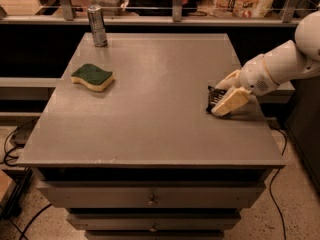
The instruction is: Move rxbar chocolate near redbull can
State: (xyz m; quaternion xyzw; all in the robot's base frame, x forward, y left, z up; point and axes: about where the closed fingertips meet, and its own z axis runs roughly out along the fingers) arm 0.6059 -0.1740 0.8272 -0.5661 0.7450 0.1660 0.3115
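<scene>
The rxbar chocolate (214,97), a small black-wrapped bar, lies at the right side of the grey table (150,114). My gripper (218,100) reaches in from the right and is shut on the bar, one cream finger behind it and one in front, low at the table's surface. The front finger hides part of the bar. The redbull can (97,26), a slim silvery can, stands upright at the table's far left corner, far from the bar and the gripper.
A green-and-yellow sponge (92,77) lies on the left part of the table, in front of the can. A rail with posts runs behind the far edge. Drawers sit under the table's front edge, and cables lie on the floor at left and right.
</scene>
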